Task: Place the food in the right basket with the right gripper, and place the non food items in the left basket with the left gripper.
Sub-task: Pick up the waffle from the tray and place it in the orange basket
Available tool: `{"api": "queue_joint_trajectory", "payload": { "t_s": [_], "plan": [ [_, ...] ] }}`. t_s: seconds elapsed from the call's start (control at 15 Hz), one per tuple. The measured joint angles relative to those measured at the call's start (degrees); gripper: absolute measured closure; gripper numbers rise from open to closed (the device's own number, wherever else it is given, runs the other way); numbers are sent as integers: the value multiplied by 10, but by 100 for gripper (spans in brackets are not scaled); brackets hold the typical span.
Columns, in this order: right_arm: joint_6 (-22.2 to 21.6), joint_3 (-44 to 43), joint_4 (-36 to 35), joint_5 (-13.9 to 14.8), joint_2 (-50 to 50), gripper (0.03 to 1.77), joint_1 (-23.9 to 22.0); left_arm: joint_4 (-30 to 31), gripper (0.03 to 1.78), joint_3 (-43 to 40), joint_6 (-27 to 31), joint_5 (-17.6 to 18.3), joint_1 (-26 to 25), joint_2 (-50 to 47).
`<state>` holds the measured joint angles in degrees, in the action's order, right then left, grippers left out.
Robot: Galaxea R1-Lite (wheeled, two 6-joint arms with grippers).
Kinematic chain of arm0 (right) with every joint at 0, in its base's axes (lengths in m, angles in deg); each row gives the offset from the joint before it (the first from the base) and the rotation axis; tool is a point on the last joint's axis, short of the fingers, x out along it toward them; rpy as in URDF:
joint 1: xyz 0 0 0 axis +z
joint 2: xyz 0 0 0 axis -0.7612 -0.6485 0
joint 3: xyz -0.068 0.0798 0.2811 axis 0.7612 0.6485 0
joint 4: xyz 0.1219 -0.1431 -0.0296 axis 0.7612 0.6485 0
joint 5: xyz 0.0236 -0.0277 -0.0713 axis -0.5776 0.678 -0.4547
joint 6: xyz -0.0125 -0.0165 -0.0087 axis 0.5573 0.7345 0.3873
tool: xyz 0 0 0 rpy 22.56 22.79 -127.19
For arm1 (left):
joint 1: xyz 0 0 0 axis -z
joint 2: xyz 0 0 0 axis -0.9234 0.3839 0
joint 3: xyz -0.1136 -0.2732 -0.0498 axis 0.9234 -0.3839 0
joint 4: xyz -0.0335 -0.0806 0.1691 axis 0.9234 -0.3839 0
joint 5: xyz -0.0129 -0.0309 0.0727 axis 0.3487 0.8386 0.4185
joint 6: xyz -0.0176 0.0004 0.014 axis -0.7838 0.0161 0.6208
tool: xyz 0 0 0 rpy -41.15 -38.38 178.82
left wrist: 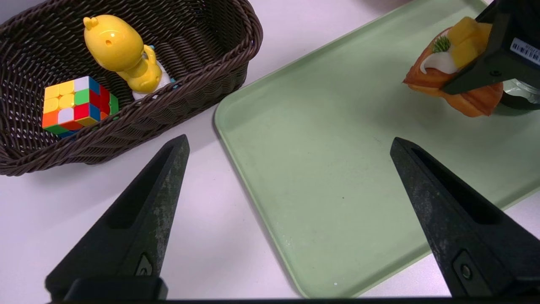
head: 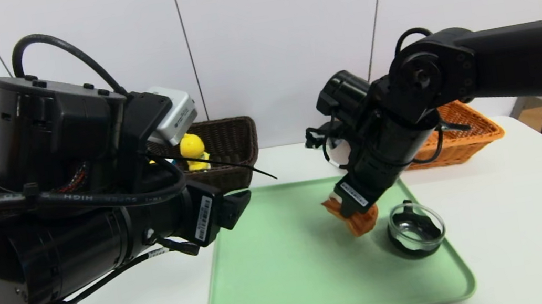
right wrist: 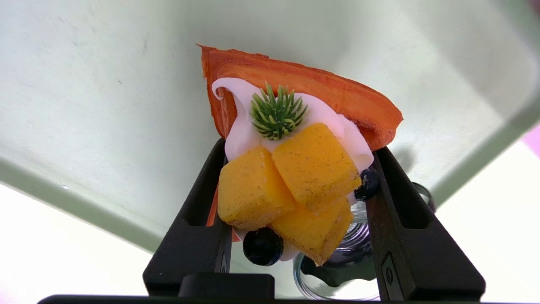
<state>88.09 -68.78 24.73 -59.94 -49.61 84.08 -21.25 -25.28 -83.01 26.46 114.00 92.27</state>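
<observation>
We log: bright, even light; soft shadow beside the food (head: 360, 220); white glare below the tray (right wrist: 168, 177)'s rim; background beyond it slightly soft.

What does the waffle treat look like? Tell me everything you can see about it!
The waffle treat is an orange-brown wedge. On top are swirly white cream, yellow fruit chunks, two shiny dark berries and a spiky green sprig. It looks like a plastic toy. The right gripper is shut on it from both sides, over the green tray, near the glass bowl.
</observation>
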Motion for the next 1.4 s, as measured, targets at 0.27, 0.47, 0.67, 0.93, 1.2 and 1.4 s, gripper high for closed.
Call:
{"api": "queue_joint_trajectory", "payload": {
  "t_s": [0.27,0.47,0.67,0.93,1.2,1.4],
  "plan": [
    [-10,-31,-2,-2,21,93,-15,0,12,1,1,0,0,-4],
    [-34,-41,-31,0,37,93,-26,0,12,1,1,0,0,-6],
    [-44,-44,-67,0,46,93,-47,0,12,1,0,0,0,-7],
    [-56,-47,-109,-1,50,93,-82,0,12,-2,0,0,0,-7],
    [-73,-47,-158,-2,49,93,-127,0,12,-3,0,1,-1,-7],
    [-78,-47,-171,-3,46,93,-161,0,12,-4,-1,1,-1,-7]
  ]
}}
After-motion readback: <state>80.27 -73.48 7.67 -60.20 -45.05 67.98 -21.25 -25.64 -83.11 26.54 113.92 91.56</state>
